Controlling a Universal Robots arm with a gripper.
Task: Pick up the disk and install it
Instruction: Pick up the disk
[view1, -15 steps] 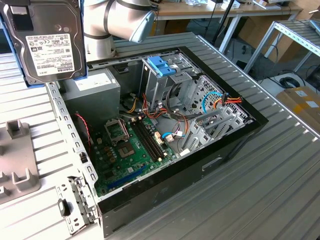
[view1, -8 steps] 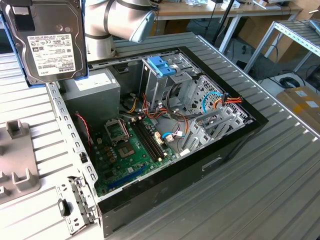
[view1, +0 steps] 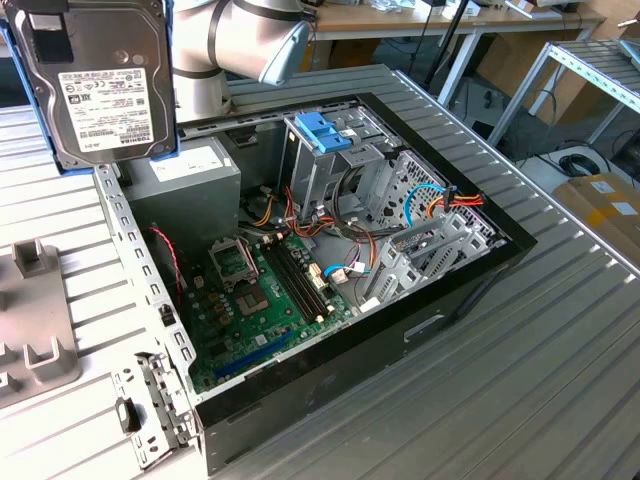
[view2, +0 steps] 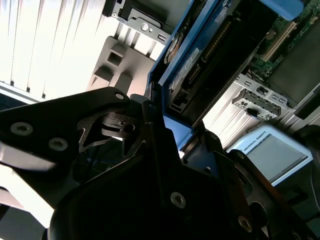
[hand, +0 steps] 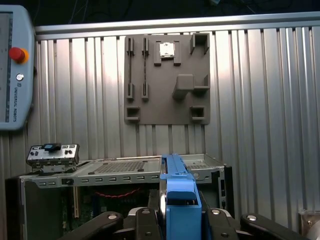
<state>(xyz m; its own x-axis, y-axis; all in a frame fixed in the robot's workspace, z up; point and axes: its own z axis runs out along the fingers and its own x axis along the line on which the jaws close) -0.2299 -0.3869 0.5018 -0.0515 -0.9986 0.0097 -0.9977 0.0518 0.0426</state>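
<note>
Clamping the disk (hand: 179, 200) by its light-blue frame, the gripper (hand: 180, 222) presses its dark fingers (hand: 144, 219) against both sides in the first wrist view. The disk is upright in the air, label towards the exterior view, over the open computer case's (view1: 400, 340) corner at the exterior view's left. It is well apart from the drive cage (view1: 335, 170) and its blue latch (view1: 323, 130).

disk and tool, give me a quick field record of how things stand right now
disk: held aloft outside the case, label toward the exterior view
tool: shut on the disk's blue-framed sides
case: open on the ribbed table, motherboard exposed
drive cage: inside the case, blue latch on top
install: not yet done
</note>
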